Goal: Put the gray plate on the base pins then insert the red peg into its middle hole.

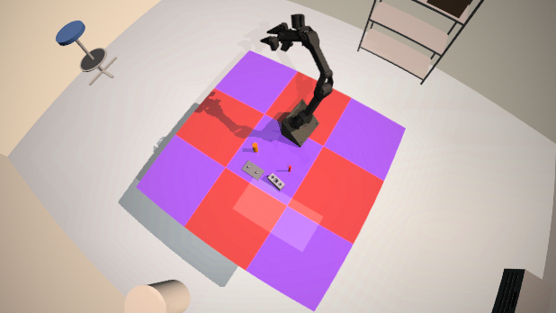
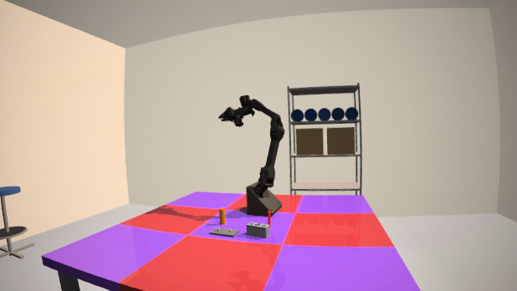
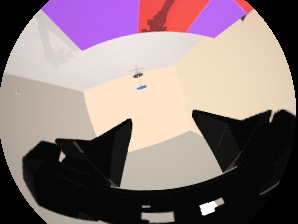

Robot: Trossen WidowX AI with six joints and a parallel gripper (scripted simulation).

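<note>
Beneath everything else on it, the table [image 1: 337, 189] [image 2: 209, 268] [image 3: 95, 20] spreads a checker of purple and red squares. Behind it in the exterior view rises a shelf unit [image 1: 396, 58] [image 2: 324, 89] carrying dark blue round things and brown boxes. The black arm [image 1: 320, 54] [image 2: 273, 150] reaches up from its wedge-shaped mount, its gripper [image 1: 265, 36] [image 2: 222, 117] [image 3: 162, 117] high above the table, wide open and holding nothing. A blue-seated stool [image 1: 70, 32] [image 2: 9, 191] [image 3: 141, 87] stands on the floor, apart from the table. The thin gray base [image 1: 253, 170] [image 2: 224, 232] lies flat, two pins upward. Near it, off the pins, sits the thicker gray plate [image 1: 275, 181] [image 2: 258, 230], holes upward. An orange cylinder [image 1: 255, 147] [image 2: 222, 216] stands upright near the base; the slim red peg [image 1: 290, 168] [image 2: 269, 218] stands upright near the plate, outside its middle hole.
</note>
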